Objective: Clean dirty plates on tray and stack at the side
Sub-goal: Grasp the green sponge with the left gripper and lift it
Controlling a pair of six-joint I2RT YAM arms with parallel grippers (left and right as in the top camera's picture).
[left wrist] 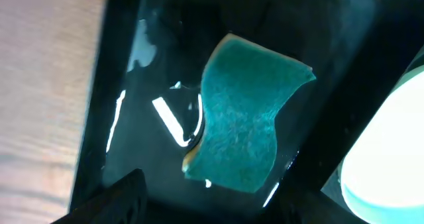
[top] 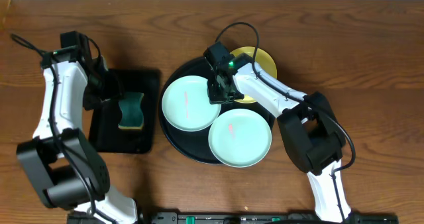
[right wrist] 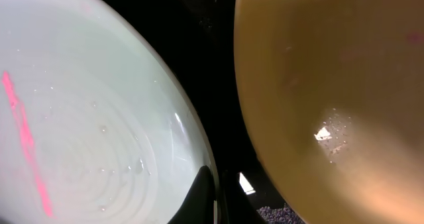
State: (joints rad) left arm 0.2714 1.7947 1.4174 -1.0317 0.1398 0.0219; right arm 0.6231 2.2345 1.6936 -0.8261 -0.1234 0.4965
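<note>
The round black tray point(top: 173, 136) holds two mint-green plates, one at its left point(top: 189, 105) and one at its front point(top: 240, 139). Both carry pink streaks. The yellow plate point(top: 262, 61) lies at the tray's back right edge, partly under my right arm. My right gripper point(top: 217, 95) is shut on the right rim of the left mint plate. In the right wrist view the fingers point(right wrist: 215, 197) pinch that plate's rim point(right wrist: 99, 118), with the yellow plate point(right wrist: 331, 85) beside it. My left gripper point(top: 108, 88) is open above a green sponge point(left wrist: 248, 118).
The sponge point(top: 131, 111) lies on a wet black rectangular tray point(top: 142, 78) left of the round tray. Small water droplets sit on the yellow plate. Bare wooden table point(top: 371, 65) lies to the right of the round tray.
</note>
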